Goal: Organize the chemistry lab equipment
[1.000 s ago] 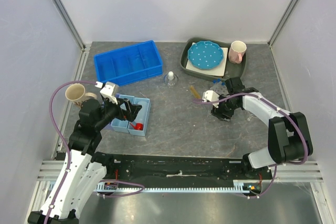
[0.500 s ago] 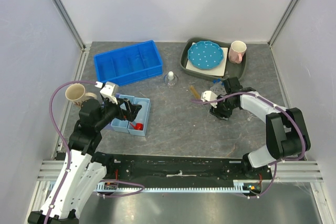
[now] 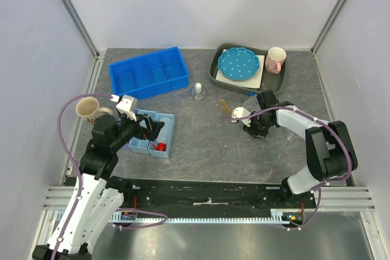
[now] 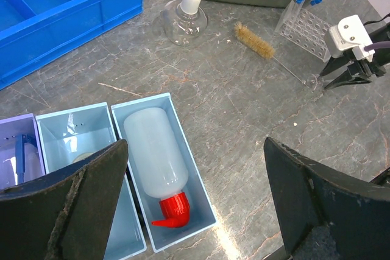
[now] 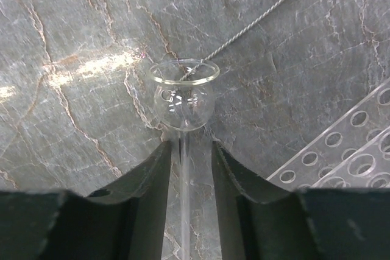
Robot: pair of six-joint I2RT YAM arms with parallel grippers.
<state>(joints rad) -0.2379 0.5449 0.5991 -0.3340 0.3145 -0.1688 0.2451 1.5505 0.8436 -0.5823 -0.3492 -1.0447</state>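
glass flask (image 5: 183,98) on bench (image 5: 73,28) near tube rack (image 5: 341,162) — right gripper (image 5: 187,150) half spread, straddling thin neck, not yet pinching. risk — hard squeeze cracks neck, or bulb rolls free.

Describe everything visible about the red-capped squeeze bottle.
The bottle is a translucent white cylinder, plastic by the look of it, with rounded shoulders. Its red cap ends in a bent spout. It lies on its side, alone in the rightmost pale blue bin, filling most of the bin's length, with the cap end toward the table's near edge. The cap is on. Whether anything is inside cannot be told. Nothing but the bin touches it.
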